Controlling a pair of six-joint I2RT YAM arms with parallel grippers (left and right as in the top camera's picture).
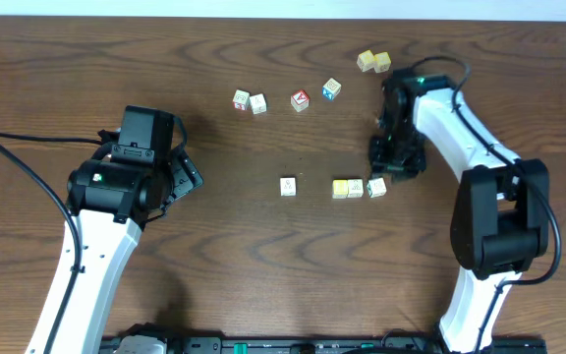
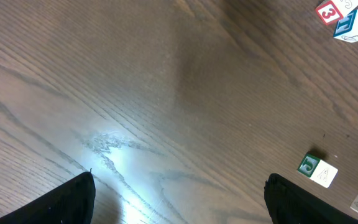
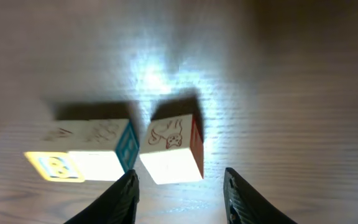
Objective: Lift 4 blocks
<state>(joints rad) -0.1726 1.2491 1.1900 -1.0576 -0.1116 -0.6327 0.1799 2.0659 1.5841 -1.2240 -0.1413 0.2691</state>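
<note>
Four small wooden blocks lie in a row mid-table: a lone whitish block (image 1: 288, 186), then a yellow-topped block (image 1: 340, 188) touching a whitish one (image 1: 356, 187), and a whitish block (image 1: 376, 186) at the right end. My right gripper (image 1: 389, 169) hovers just behind that end block. In the right wrist view this block (image 3: 171, 149), with a dog drawing and a red side, rests on the table just beyond the open right gripper (image 3: 179, 196). It is not gripped, and the touching pair (image 3: 98, 149) lies to its left. My left gripper (image 1: 187, 173) is wide open and empty over bare wood (image 2: 179, 199).
Further back lie two whitish cubes (image 1: 249, 101), a red-faced cube (image 1: 300, 100), a blue-faced cube (image 1: 332, 89) and a pale yellow-green pair (image 1: 373, 62). The left wrist view shows a cube with a green J face (image 2: 317, 169) to the right of the fingers.
</note>
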